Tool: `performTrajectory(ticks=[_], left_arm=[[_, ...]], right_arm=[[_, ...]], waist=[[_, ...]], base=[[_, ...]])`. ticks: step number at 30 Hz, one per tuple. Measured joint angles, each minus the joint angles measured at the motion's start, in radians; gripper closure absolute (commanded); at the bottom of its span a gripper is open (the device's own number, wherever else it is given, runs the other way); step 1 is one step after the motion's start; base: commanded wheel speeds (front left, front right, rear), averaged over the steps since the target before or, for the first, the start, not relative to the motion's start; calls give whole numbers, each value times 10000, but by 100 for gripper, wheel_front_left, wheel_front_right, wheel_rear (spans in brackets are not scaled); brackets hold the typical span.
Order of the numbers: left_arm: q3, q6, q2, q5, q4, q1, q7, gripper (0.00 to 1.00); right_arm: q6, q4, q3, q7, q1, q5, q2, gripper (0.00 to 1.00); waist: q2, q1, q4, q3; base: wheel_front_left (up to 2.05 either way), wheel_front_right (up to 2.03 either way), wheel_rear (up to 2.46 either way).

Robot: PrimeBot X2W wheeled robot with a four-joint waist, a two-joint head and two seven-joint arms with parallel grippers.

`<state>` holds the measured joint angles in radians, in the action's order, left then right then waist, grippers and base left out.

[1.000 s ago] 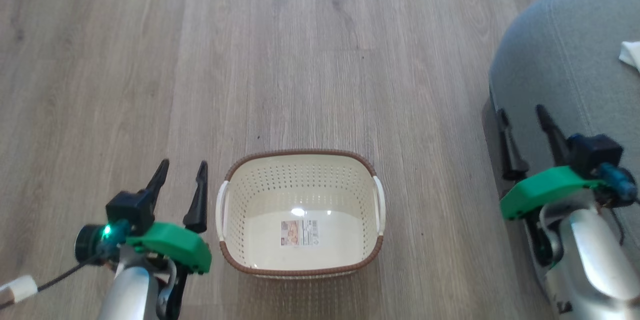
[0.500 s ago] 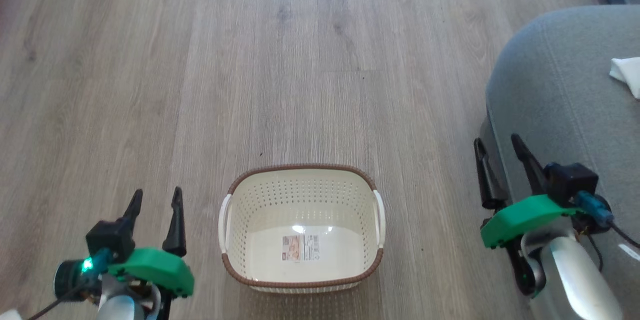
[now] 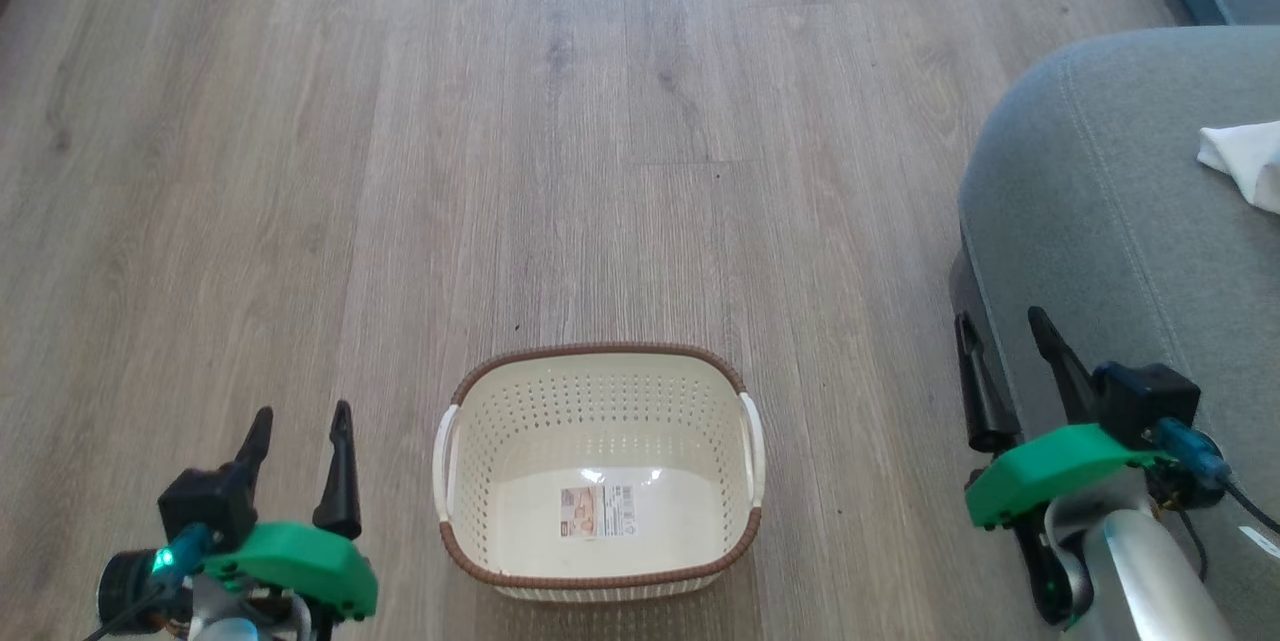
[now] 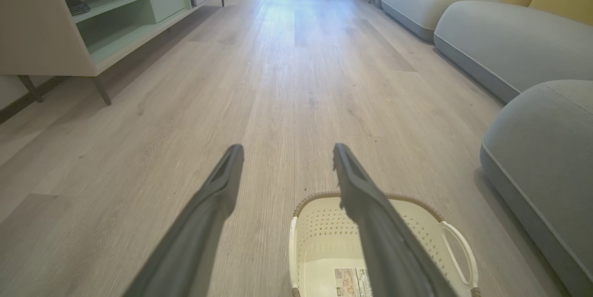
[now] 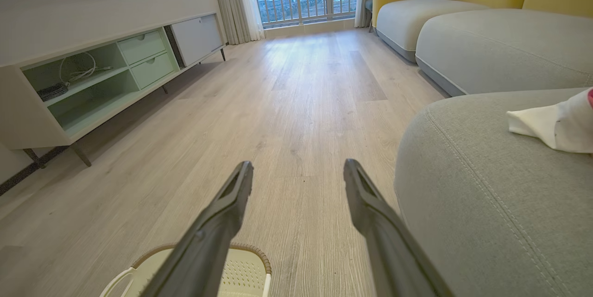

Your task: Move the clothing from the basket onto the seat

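The cream basket (image 3: pixel 598 401) with its brown rim stands on the wood floor at the bottom middle, holding nothing but a label on its base. A white corner of the clothing (image 3: pixel 1240 157) lies on the grey-green seat (image 3: pixel 1110 191) at the right; a sliver of red shows at its edge in the right wrist view, clothing (image 5: pixel 553 123). My left gripper (image 3: pixel 297 419) is open, left of the basket and above the floor. My right gripper (image 3: pixel 1000 326) is open beside the seat's rounded front edge. In the left wrist view the basket (image 4: pixel 319 241) lies just under my right finger (image 4: pixel 366 199).
A low cabinet (image 5: pixel 92 79) with open shelves runs along the wall on the left. More sofa cushions (image 4: pixel 505 42) line the right side, with yellow backs behind. Bare wood floor (image 3: pixel 560 141) stretches ahead toward a balcony window.
The head camera has tilted, so the scene slid down the picture. Both grippers have drawn back toward me and stay open. The basket holds nothing throughout.
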<state>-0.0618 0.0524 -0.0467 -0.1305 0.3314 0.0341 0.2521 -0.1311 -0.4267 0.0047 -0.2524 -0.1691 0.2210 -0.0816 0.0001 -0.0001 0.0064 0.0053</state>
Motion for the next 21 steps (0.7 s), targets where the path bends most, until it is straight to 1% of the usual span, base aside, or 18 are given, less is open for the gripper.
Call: performTrajectory(ticks=[1,6,7,13,21], left_arm=[[-2,65,0,0,-2,0,0,0],[0,77,4,2,-71,0,0,0],[6,67,8,4,6,3,-17,100],[13,61,100,-33,961,-507,-65,100],[4,69,111,-932,1009,-575,-332,100]], right_arm=[[0,10,-15,0,0,-2,10,0],[0,8,-33,0,0,-15,123,0],[0,-79,-21,2,2,-13,127,100],[0,-1037,21,42,728,12,144,100],[0,-951,-21,253,898,844,150,100]], waist=[[0,0,-3,10],[0,0,-23,45],[0,0,-25,49],[0,0,-26,50],[0,0,-29,45]], base=[[0,0,0],[0,0,0],[0,0,0],[0,0,0],[0,0,0]])
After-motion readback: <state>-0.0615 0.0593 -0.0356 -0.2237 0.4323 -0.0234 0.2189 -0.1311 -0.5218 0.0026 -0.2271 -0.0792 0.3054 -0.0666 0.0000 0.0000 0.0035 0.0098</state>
